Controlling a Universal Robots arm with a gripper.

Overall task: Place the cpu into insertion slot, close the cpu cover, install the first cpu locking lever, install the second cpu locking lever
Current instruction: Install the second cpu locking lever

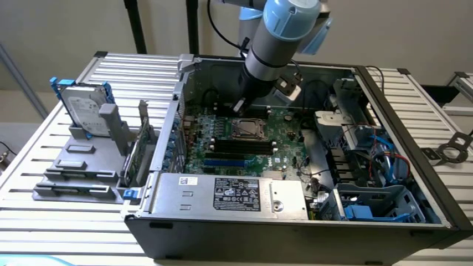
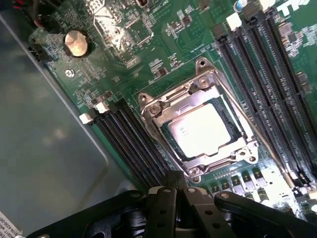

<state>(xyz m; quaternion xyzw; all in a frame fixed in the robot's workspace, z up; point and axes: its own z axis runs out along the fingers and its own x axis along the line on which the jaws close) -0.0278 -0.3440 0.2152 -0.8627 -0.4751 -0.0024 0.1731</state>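
Inside an open computer case [image 1: 414, 160] lying on a slatted metal bench [image 1: 66, 221], gripper [image 2: 176, 191] closed and empty, poised just above the green motherboard [image 1: 258, 149] at the far edge of the insertion slot [image 1: 246, 128]. Cpu [image 2: 200, 130] seated in the slot, silver-grey top facing up and catching the light. Cpu cover [image 2: 198, 126] lowered flat over it, silvery frame bordering the chip on all sides with the metal top showing through the central window. Long black memory slots [image 2: 275, 94] flanking the socket on both sides in the wrist view, a round coin battery [image 2: 77, 42] set further off on the board. In the exterior view, grey and blue arm [image 1: 277, 39] reaching down from above into the far half of the case; power supply [image 1: 232, 195] with its white label at the near edge of the case; a hard drive [image 1: 85, 110] standing upright in a grey holder on the bench to the exterior view's left, right beside the case.
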